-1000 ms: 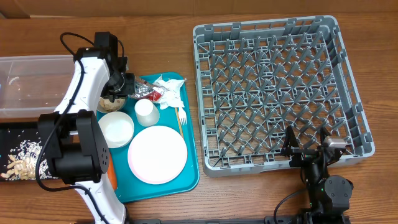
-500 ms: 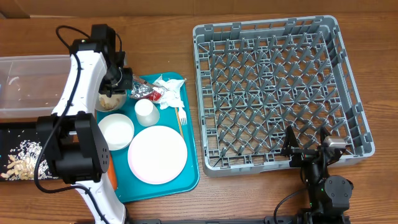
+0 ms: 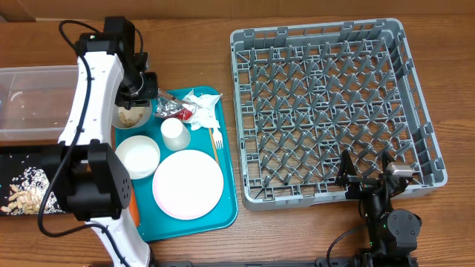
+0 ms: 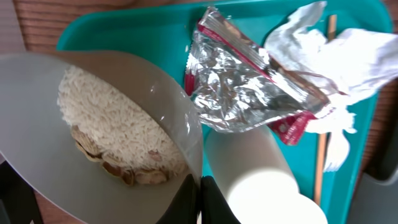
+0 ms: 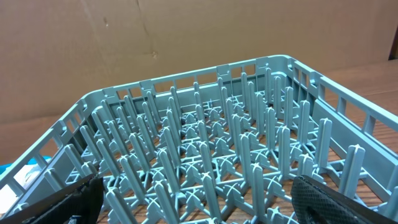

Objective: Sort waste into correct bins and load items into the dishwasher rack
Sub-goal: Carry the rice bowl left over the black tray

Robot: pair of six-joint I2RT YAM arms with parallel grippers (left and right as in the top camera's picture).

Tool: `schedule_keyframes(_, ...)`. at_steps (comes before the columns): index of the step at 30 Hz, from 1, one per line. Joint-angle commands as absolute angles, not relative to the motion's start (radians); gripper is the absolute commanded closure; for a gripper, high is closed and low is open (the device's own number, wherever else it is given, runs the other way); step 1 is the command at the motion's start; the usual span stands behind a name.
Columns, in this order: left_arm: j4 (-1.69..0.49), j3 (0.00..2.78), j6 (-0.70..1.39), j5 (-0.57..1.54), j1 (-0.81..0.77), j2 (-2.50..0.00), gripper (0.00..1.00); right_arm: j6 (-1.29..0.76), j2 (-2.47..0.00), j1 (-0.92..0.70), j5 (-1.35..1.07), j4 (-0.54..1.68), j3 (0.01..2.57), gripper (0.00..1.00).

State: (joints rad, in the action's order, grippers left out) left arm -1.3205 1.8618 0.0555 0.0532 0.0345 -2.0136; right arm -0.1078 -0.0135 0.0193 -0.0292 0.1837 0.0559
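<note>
My left gripper (image 3: 142,98) (image 4: 200,202) is shut on the rim of a small white bowl (image 3: 133,116) (image 4: 74,180), held tilted over the back left corner of the teal tray (image 3: 226,211). The bowl holds rice-like scraps (image 4: 118,127) and nuts. Beside it lie a silver-and-red foil wrapper (image 3: 172,110) (image 4: 249,87), a crumpled napkin (image 3: 202,104) (image 4: 348,56), a cup (image 3: 174,132) (image 4: 261,183) and a fork (image 3: 217,141). An empty bowl (image 3: 139,154) and a plate (image 3: 188,183) sit nearer. My right gripper (image 3: 369,180) (image 5: 199,208) stands open at the grey dishwasher rack (image 3: 334,104) (image 5: 205,143), holding nothing.
A clear plastic tub (image 3: 33,100) stands left of the teal tray, and a black tray (image 3: 22,159) with rice and nuts lies in front of it. An orange carrot (image 3: 134,209) lies along the teal tray's left edge. The rack holds no dishes.
My left arm has drawn back toward the table's far side, and the bowl of scraps has shifted with it. The right arm has not moved.
</note>
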Motion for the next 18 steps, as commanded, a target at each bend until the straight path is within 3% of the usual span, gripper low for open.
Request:
schedule_keyframes(1, -1.325, 1.897, 0.077, 0.080, 0.042, -1.894, 0.96, -0.104, -0.003, 0.023, -0.030, 0.180, 0.051, 0.00)
schedule_keyframes(8, -1.420, 1.897, 0.125, 0.089, 0.130, -1.774, 0.96, -0.104, -0.003, 0.023, -0.030, 0.180, 0.051, 0.00)
schedule_keyframes(18, -1.520, 1.871, 0.070, 0.427, 0.521, -1.736, 0.96, -0.104, -0.003, 0.023, -0.030, 0.180, 0.051, 0.00)
